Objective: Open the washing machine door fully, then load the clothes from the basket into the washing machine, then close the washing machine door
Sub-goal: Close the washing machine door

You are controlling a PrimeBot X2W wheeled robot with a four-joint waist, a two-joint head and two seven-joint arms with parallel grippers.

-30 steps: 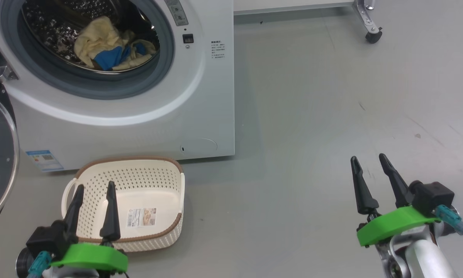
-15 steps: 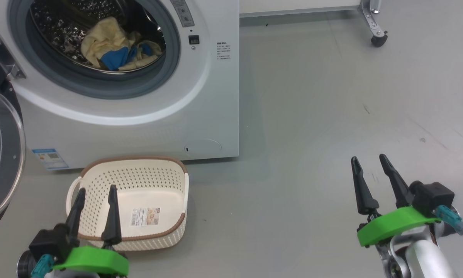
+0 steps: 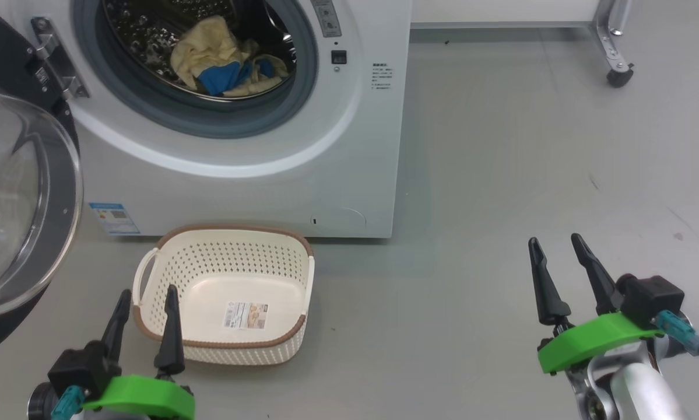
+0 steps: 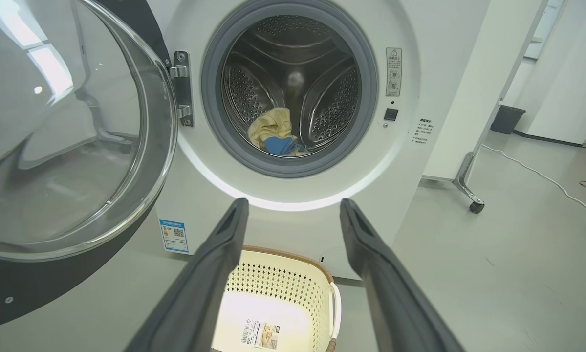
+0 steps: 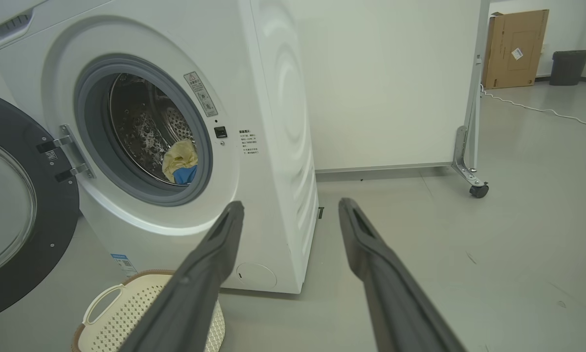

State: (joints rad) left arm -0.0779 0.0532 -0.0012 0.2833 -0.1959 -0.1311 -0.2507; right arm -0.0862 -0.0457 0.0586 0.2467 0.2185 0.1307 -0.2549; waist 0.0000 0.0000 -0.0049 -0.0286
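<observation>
Clothes [image 3: 227,61] lie in the washer's [image 3: 256,192] drum at 11 o'clock, so the basket [image 3: 227,256] at 7 is empty. The door [image 3: 23,198] at 9 hangs wide, likely awaiting closing. The left pincer [image 3: 148,290] and right pincer [image 3: 554,239] stand released, empty.

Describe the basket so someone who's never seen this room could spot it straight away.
Find the big white washer with its round door swung open. On the grey floor just in front of it sits the basket. It is cream with perforated sides and a brown rim, with a sticker on its bare bottom.
</observation>
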